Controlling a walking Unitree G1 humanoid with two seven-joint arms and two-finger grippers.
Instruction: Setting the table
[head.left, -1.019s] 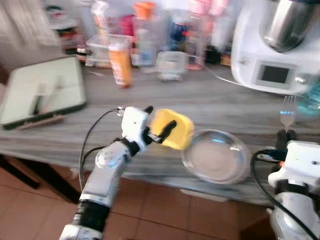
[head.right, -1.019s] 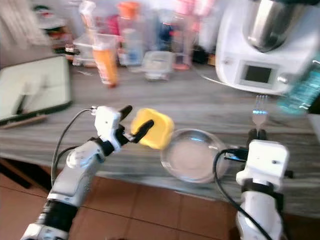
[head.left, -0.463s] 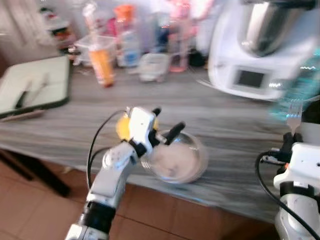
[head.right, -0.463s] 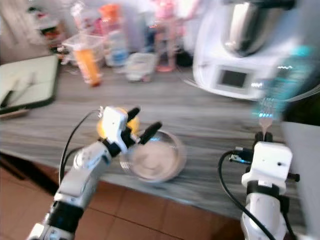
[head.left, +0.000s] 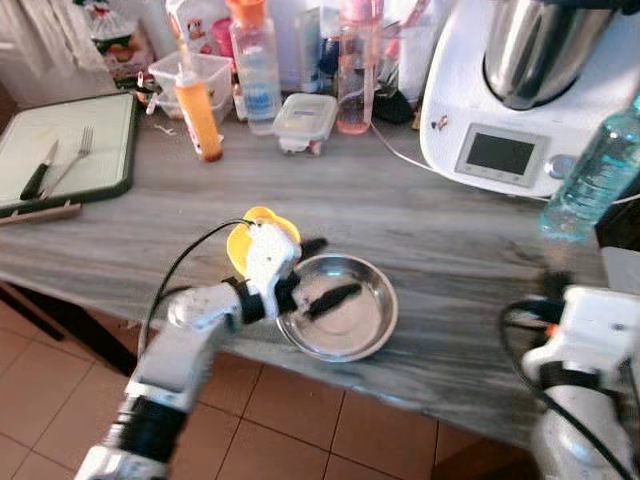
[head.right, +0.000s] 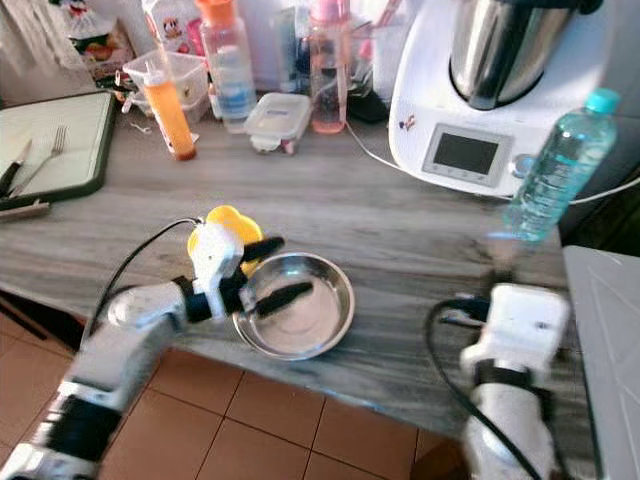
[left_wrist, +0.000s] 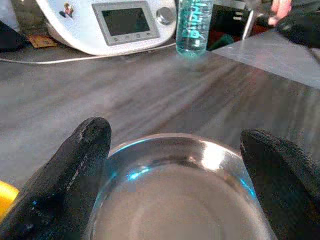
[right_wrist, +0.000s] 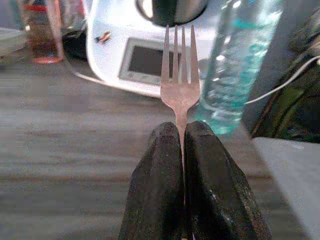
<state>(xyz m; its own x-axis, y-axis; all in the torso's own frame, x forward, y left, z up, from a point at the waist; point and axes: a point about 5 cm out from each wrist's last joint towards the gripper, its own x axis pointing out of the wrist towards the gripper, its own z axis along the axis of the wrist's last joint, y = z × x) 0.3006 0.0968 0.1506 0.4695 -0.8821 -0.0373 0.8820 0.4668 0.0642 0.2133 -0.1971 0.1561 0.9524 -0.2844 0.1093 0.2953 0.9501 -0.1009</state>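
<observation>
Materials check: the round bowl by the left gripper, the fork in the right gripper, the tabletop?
Round silver bowl: looks like polished stainless steel; mirror glints show along its rim. Silver four-tined fork clamped in the right gripper: metal, likely steel, with a duller brushed sheen. Grey streaked tabletop: wood-grain pattern, matte; laminate or real wood cannot be told. The left gripper is open over the bowl.

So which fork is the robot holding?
The fork pinched about level in the right gripper, in front of the white kitchen machine. The other fork lies flat on the green tray beside a knife.

Steel bowl (head.left: 345, 322) upright at counter edge; fork (right_wrist: 180, 85) tines-forward, clamped.
</observation>
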